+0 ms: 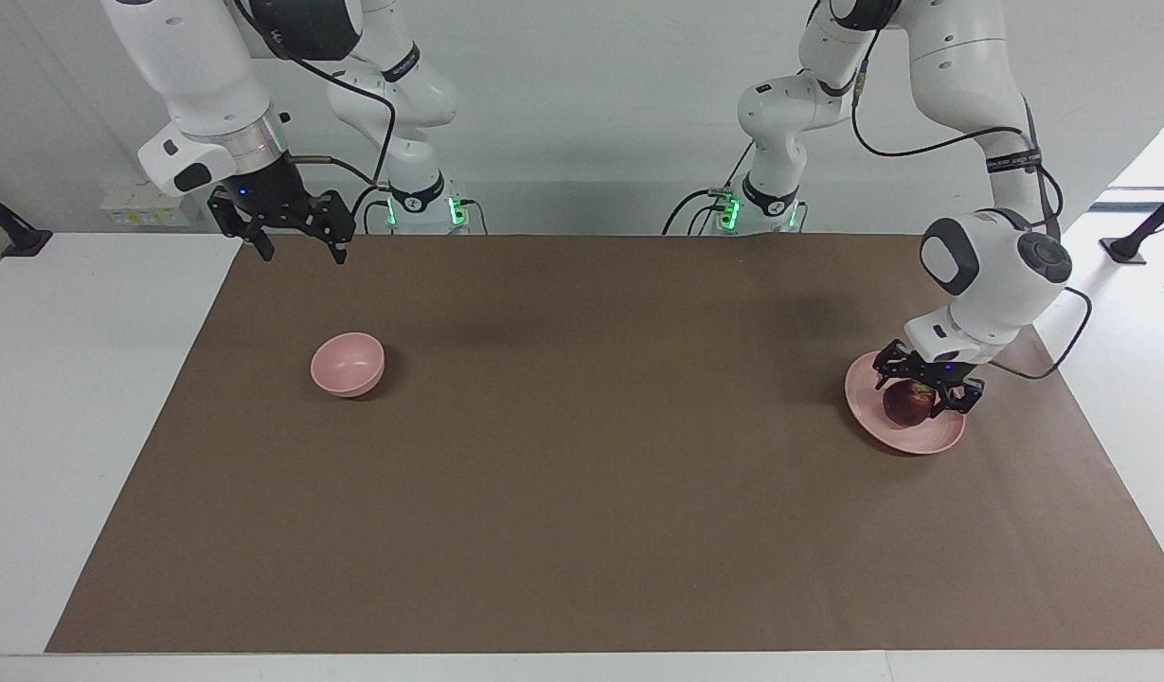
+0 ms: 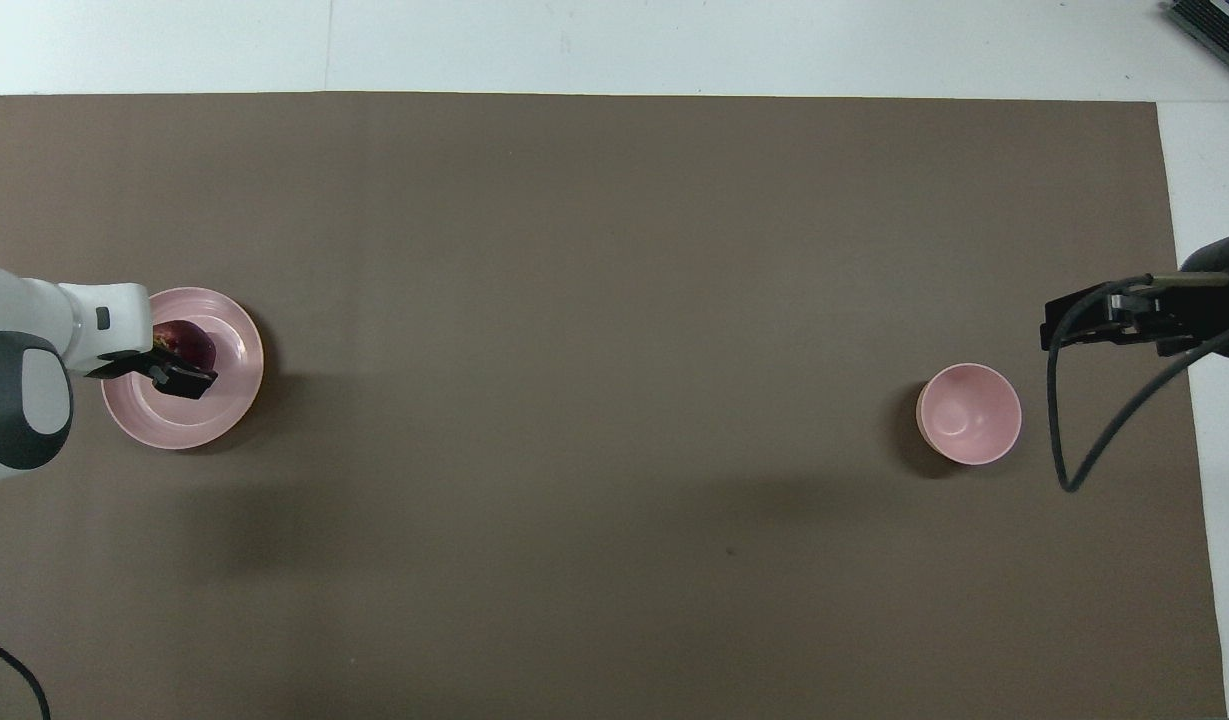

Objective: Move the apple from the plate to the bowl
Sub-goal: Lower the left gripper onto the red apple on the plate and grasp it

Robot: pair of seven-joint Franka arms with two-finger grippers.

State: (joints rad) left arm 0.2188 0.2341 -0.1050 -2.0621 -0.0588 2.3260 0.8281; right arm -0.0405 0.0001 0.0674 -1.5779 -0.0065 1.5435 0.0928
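The dark red apple [image 1: 908, 405] [image 2: 192, 342] lies on the pale pink plate [image 1: 913, 443] [image 2: 174, 428] at the left arm's end of the table. My left gripper [image 1: 920, 396] [image 2: 179, 362] is down over the plate, open, with a finger on each side of the apple. The small pink bowl [image 1: 347, 364] [image 2: 969, 414] stands at the right arm's end, nothing in it. My right gripper [image 1: 295, 250] [image 2: 1074, 325] hangs open and raised over the brown mat's corner beside the bowl, holding nothing.
A brown mat [image 1: 582, 493] covers the table between plate and bowl. White table surface [image 1: 80, 398] borders the mat at both ends. A black cable [image 2: 1084, 440] loops down from the right arm close to the bowl.
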